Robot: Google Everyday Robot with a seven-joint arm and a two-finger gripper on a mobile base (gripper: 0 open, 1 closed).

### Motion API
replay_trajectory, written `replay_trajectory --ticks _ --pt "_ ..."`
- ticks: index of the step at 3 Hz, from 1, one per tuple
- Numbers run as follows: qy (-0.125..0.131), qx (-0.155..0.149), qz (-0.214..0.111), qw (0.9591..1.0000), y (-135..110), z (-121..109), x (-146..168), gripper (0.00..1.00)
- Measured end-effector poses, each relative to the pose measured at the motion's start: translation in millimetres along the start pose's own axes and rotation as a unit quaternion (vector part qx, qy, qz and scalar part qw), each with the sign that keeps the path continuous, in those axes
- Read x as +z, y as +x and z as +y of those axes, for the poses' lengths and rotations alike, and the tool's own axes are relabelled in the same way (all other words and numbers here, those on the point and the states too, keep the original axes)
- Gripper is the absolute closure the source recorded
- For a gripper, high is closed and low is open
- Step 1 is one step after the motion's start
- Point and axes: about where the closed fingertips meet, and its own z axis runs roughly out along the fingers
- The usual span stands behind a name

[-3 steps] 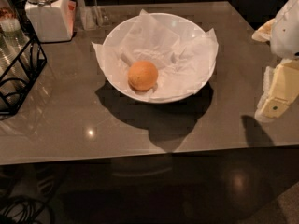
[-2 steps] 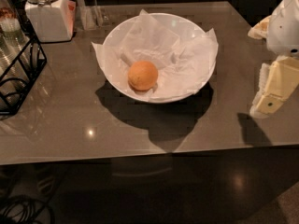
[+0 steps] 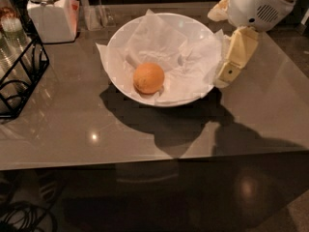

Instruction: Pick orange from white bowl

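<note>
The orange point(image 3: 148, 78) lies left of centre in the white bowl point(image 3: 193, 29), on crumpled white paper. The bowl stands in the middle of the grey table. My gripper point(image 3: 218, 50) comes in from the upper right on a white wrist. Its cream fingers point(image 3: 236, 56) are spread open and empty. The lower finger hangs right beside the bowl's right rim, and the upper one is above the rim at the back right. The gripper is to the right of the orange and well apart from it.
A white lidded jar point(image 3: 50, 14) stands at the back left. A black wire rack point(image 3: 19, 76) holding glassware sits at the left edge. The table's front edge point(image 3: 154, 161) runs across the lower part of the view, with cables on the floor at bottom left.
My gripper has moved left from the table's right side to the bowl's right rim. The orange and the bowl have not moved.
</note>
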Motion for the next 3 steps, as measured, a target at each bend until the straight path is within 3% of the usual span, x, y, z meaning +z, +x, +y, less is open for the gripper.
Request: replay_trajectory --ticks 1,2,3 --pt "0.008 -0.002 -0.005 1.0000 -3.8 -4.5 -3.6 0.00" --pt "0.009 0.007 -0.031 0.9994 -3.1 -6.6 7.6 0.00" --pt "-0.021 0.015 -0.066 0.9975 -14.9 -17.0 49.7 0.00"
